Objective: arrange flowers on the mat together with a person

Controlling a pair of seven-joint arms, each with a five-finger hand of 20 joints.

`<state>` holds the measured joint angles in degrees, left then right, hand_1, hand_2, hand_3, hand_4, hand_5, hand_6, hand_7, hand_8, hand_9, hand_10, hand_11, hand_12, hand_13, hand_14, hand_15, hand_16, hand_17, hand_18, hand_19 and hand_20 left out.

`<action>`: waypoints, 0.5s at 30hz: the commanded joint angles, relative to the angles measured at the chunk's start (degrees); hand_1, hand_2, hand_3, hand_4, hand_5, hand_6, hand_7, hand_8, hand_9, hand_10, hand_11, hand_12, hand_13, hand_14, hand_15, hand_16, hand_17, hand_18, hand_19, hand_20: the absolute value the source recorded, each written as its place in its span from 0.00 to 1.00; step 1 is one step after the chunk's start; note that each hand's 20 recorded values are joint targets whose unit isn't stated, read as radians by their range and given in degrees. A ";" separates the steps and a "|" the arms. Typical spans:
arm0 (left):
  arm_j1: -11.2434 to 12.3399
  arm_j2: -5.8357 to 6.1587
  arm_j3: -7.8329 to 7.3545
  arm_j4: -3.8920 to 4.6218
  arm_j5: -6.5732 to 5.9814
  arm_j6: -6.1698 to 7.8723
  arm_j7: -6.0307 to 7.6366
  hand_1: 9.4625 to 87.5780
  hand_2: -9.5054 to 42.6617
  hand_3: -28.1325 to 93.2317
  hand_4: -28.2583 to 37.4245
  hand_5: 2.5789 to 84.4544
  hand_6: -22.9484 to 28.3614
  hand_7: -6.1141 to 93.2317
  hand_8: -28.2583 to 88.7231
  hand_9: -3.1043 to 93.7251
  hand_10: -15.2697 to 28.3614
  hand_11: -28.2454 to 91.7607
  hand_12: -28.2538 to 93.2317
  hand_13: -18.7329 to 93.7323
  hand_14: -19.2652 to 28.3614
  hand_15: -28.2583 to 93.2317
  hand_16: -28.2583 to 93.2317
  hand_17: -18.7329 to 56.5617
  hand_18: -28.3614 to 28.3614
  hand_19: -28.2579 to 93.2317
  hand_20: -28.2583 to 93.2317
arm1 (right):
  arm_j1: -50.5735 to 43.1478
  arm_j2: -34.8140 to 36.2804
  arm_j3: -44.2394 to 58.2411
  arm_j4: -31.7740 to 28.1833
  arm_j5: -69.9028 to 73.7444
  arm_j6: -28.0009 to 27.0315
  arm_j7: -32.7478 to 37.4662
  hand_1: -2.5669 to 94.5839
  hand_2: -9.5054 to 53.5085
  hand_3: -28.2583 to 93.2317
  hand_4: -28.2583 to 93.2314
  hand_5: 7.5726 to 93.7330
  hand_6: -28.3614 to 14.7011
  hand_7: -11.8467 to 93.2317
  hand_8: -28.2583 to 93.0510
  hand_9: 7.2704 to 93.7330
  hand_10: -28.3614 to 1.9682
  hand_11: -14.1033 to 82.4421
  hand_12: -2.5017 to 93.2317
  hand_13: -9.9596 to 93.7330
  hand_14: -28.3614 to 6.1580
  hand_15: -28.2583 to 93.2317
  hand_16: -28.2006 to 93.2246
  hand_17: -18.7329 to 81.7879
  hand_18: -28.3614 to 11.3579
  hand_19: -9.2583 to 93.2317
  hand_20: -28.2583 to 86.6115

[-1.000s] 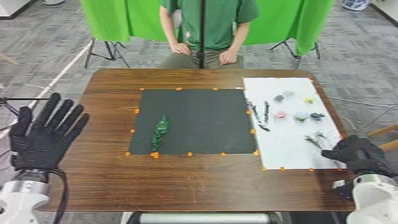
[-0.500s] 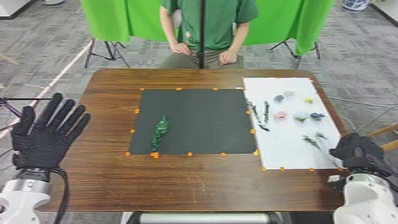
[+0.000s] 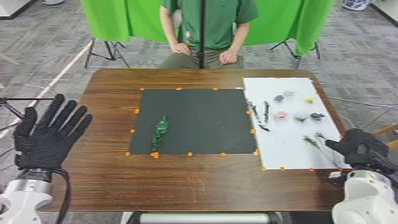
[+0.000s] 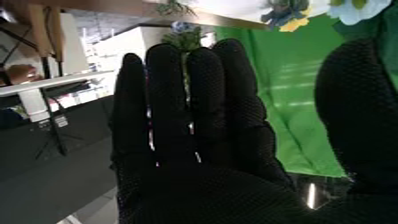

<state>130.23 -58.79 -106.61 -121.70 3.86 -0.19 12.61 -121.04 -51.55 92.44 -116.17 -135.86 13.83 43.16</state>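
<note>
Head view: the dark mat is your landmark. On its left part you see the leafy green sprig, its long axis running nearly near-to-far, the far end leaning slightly right. Right of the mat, on the white sheet, two dark sprigs lie nearest it, also roughly near-to-far; the pink flower lies beyond them. The thin-stemmed sprig lies aslant, its tufted tip pointing away from you and toward the mat, its stem trailing nearer and rightward.

Your right robot hand is right of the mat, at the sheet's outer edge; the wrist view shows straight fingers side by side, thumb apart, pinching nothing. Your left robot hand, left of the mat at the worktop's left edge, is spread.

Compared with one second earlier, the right hand has shifted farther from you, baring more stem; the mat's leafy sprig is unmoved.
</note>
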 commanded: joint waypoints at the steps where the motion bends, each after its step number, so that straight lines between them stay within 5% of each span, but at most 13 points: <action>1: 0.48 -0.36 0.39 0.32 -0.47 0.50 -0.58 0.23 0.40 0.79 0.00 0.44 0.56 0.11 0.18 0.40 0.67 0.35 0.30 0.40 0.74 0.43 0.20 0.20 0.73 0.46 0.33 | 1.08 0.72 -0.73 1.58 1.14 -3.62 -0.05 0.35 0.00 0.85 0.00 0.54 0.60 0.57 0.05 0.49 0.41 0.70 0.38 0.51 0.38 0.76 0.42 0.38 0.20 0.74 0.37; 4: 0.30 -0.45 0.49 0.38 -0.47 0.55 -0.75 0.23 0.40 0.79 0.00 0.44 0.56 0.11 0.18 0.40 0.67 0.35 0.30 0.40 0.74 0.43 0.20 0.20 0.73 0.46 0.33 | 1.27 0.78 -1.35 2.43 1.06 -3.31 0.18 0.39 0.00 0.85 0.00 0.62 0.65 0.52 0.06 0.52 0.44 0.69 0.38 0.53 0.41 0.74 0.42 0.38 0.20 0.73 0.37; 6: 0.38 -0.59 0.46 0.36 -0.47 0.63 -0.79 0.23 0.40 0.79 0.00 0.44 0.56 0.11 0.18 0.40 0.67 0.35 0.31 0.40 0.74 0.43 0.20 0.20 0.73 0.46 0.33 | 1.62 0.96 -2.09 3.05 0.47 -1.30 0.79 0.46 0.00 0.82 0.00 0.65 0.65 0.53 0.16 0.54 0.46 0.69 0.38 0.55 0.42 0.74 0.43 0.39 0.21 0.72 0.37; 10: 0.54 -0.64 0.28 0.35 -0.47 0.50 -0.85 0.23 0.40 0.79 0.00 0.44 0.56 0.11 0.18 0.40 0.67 0.35 0.31 0.40 0.74 0.43 0.20 0.20 0.73 0.46 0.33 | 1.54 1.08 -2.34 3.08 -0.18 1.10 1.36 0.57 0.00 0.83 0.00 0.73 0.68 0.57 0.23 0.67 0.59 0.54 0.58 0.61 0.54 0.69 0.53 0.41 0.24 0.72 0.38; 15: 0.39 -0.52 0.39 0.45 -0.47 0.54 -1.11 0.23 0.40 0.79 0.00 0.44 0.56 0.11 0.18 0.40 0.67 0.35 0.30 0.40 0.74 0.44 0.20 0.20 0.73 0.46 0.33 | 1.19 1.33 -2.13 2.45 0.41 4.90 2.04 0.57 0.00 0.85 0.00 0.74 0.68 0.58 0.27 0.69 0.61 0.54 0.61 0.62 0.57 0.69 0.56 0.42 0.24 0.74 0.39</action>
<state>130.24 -58.83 -106.34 -121.68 3.66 -0.13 12.40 -119.21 -51.00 89.97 -112.96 -134.80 14.60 43.89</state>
